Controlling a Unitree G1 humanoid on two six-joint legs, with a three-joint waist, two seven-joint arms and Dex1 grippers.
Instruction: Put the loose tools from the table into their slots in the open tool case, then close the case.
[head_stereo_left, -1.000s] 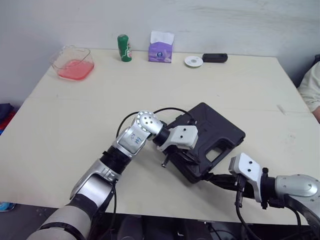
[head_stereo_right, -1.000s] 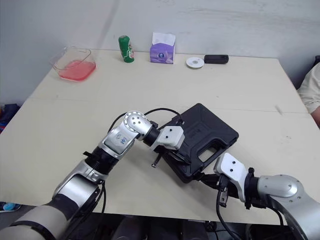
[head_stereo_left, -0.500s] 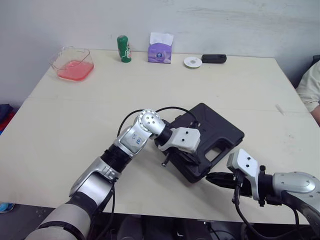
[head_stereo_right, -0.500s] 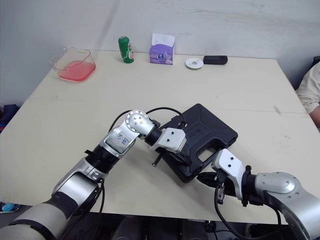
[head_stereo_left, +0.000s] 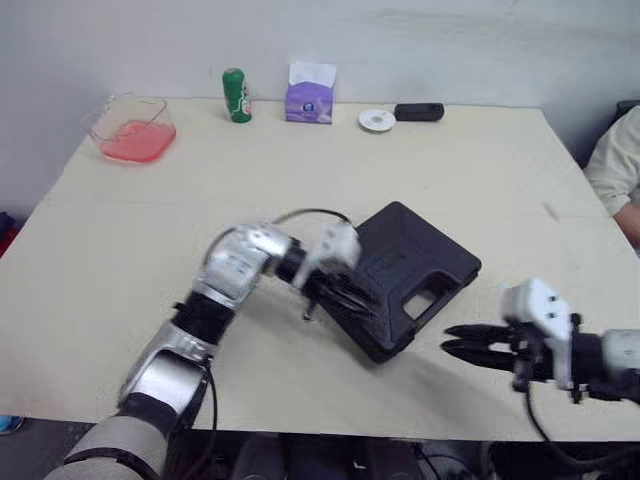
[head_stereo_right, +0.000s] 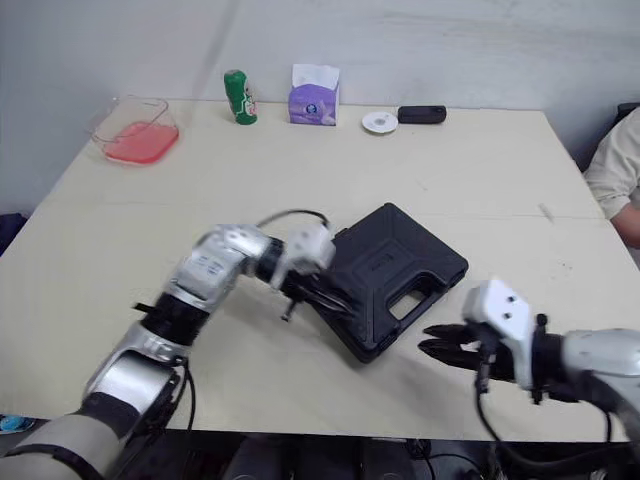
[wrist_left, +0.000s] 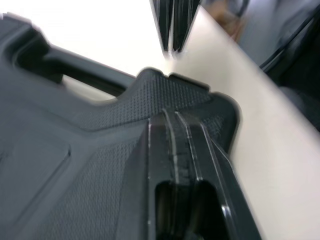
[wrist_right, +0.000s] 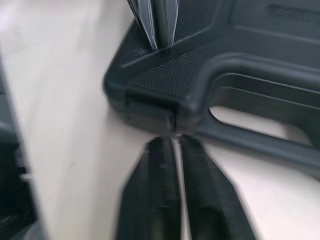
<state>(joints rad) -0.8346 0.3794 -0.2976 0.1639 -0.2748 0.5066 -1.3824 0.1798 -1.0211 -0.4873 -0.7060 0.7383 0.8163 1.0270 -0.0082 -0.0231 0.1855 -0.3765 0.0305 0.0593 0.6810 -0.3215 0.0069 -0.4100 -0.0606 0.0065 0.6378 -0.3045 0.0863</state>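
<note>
Tool case (head_stereo_left: 415, 262) lies closed on the table (head_stereo_left: 480, 160), so I reckon we're basically done. Left gripper (head_stereo_left: 338, 293) is moving quickly just over its lid, fingers together, empty. Right gripper (head_stereo_left: 452, 338) is moving just beside it, pinched, empty too.

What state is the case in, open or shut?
Shut. The case lies flat on the table, and the right wrist view shows its two halves meeting along a thin seam.
</note>
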